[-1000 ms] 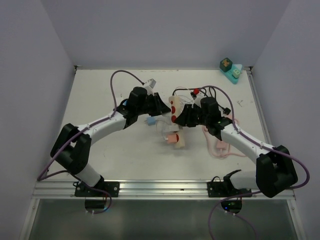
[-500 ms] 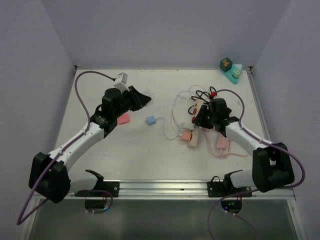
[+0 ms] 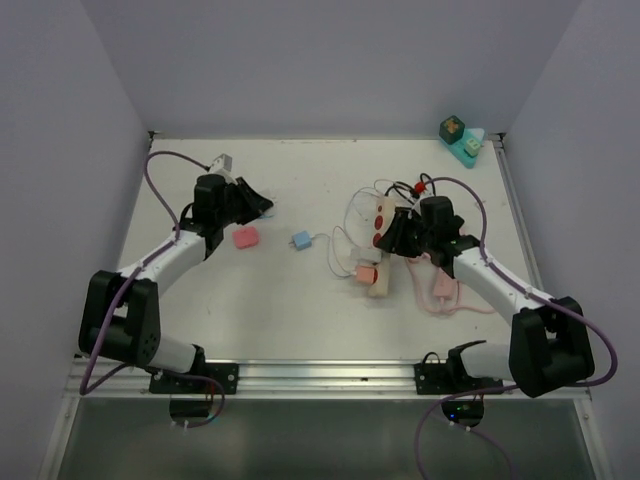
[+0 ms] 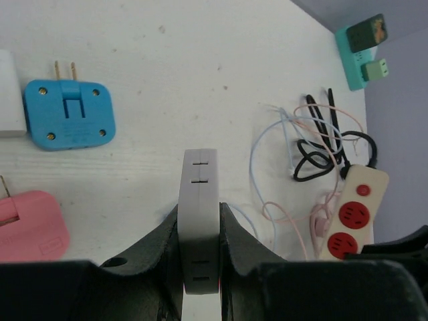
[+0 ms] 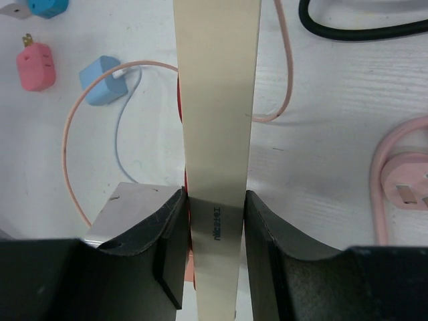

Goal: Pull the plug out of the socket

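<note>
Holding white plug (image 4: 198,180) clear of socket strip (image 5: 215,93).
Left claw (image 4: 198,224), ten o'clock, grips the plug; right claw (image 5: 215,200), three o'clock, clamps the strip. Next, likely: set plug down.

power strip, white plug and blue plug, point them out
power strip (image 4: 352,214), left wrist view, upper red socket
white plug (image 4: 198,200), left wrist view, flat top face
blue plug (image 4: 69,124), left wrist view, body centre

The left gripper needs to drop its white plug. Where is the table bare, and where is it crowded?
Bare: the near strip of table, in front of the pink plug and blue plug; also the far middle, behind them. Crowded: around the power strip held by the right gripper, among tangled cables.
</note>
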`<state>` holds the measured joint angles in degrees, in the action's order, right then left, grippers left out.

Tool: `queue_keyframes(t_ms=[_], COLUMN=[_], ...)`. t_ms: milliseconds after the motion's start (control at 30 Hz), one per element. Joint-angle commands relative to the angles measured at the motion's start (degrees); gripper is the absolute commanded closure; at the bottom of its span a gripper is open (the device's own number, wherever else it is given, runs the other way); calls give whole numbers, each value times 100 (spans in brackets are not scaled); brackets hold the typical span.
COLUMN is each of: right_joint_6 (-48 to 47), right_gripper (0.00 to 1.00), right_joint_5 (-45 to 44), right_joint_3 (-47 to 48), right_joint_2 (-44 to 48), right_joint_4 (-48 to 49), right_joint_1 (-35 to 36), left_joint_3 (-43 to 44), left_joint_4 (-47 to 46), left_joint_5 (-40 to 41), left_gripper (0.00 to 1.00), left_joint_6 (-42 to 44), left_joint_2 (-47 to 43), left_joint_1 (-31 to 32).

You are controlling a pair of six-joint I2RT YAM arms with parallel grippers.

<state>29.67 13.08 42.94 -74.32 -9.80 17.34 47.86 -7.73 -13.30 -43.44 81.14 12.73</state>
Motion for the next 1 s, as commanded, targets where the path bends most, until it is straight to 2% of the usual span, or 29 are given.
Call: queue_keyframes(t_ms=[0,233,300,367,433,500,600,833,967], right_joint_6=[-93,-207,-286,-383,-497,-559,-629,-524,-594], right_gripper=[100,100,100,100,100,100,100,100,100], right_joint_5=[686,951,933,811,723,669,783,942,539], right_joint_3=[241,268,338,364,417,435,444,487,724], right_joint_2=[287,234,155,103,32,-47,-135,-152,-450], right_joint_4=[550,419,304,137,-29,-118,-180,57,-372], right_joint_1=[-3,32,50,67,67,67,76,146,208], left_joint_3=[83,356,391,382,312,216,128,5,13], left_joint_4=[-466,-677,-713,-730,-713,-634,-406,288,1042], left_joint_5=[-384,-445,-489,-559,-621,-621,-568,-823,-999], left_gripper=[92,75,73,65,52,41,30,20,19], left_joint_6=[38,-77,-147,-182,-209,-191,-68,353,809], left_joint_2=[575,1588,1825,1914,1940,1827,1520,641,123], left_joint_1=[-209,-403,-429,-456,-456,-456,-456,-447,-447])
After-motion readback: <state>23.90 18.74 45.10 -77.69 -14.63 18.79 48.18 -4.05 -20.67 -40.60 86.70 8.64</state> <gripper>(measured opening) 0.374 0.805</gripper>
